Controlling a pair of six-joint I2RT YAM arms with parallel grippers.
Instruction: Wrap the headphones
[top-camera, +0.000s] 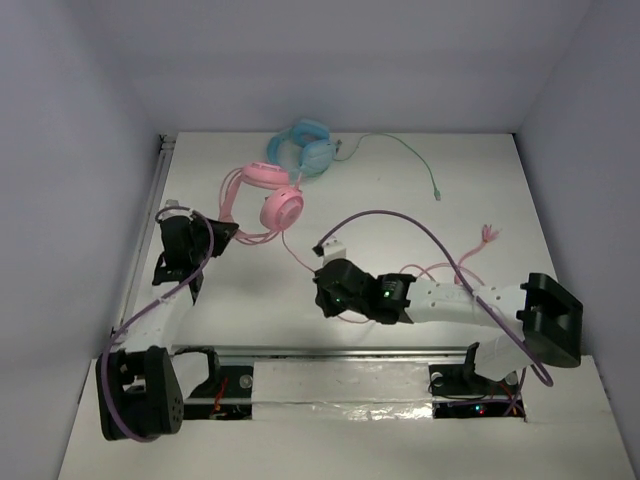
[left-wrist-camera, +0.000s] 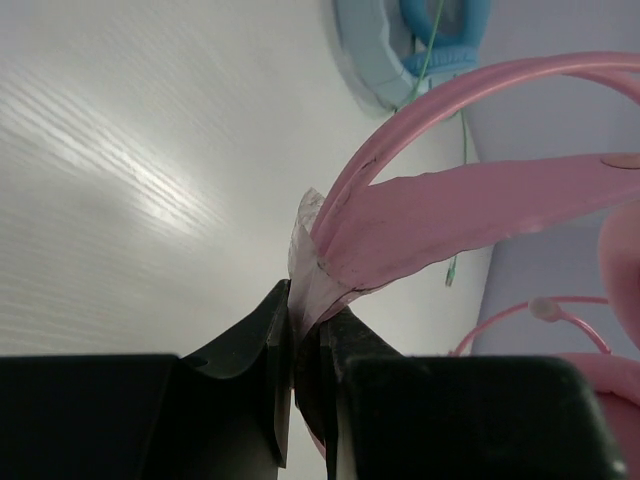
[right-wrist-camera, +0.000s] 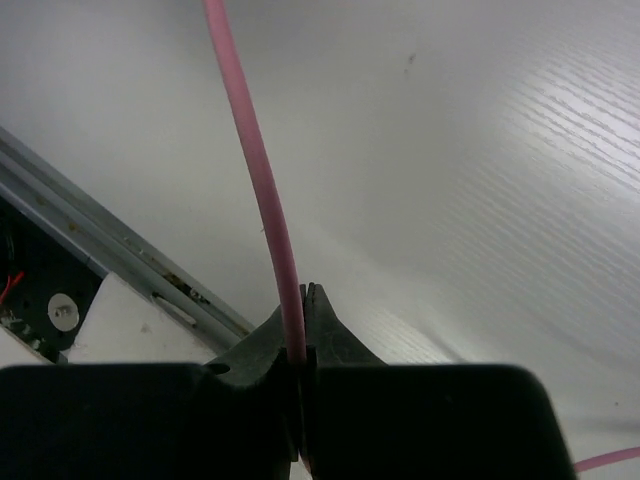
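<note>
The left gripper is clenched on the headband of the pink headphones at the far left of the table, probably to anchor them, while the right gripper pinches their pink cable nearer, seemingly ready to wind it.

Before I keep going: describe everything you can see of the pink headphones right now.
The pink headphones are held up far left over the table, close by the light blue headphones. Round padded cups, a thin double headband with a flat inner strap, glossy plastic by the look. The left gripper is shut on the headband near one end. The thin pink cable runs to the right gripper, which is shut on it, with slack looped on the table beyond.
</note>
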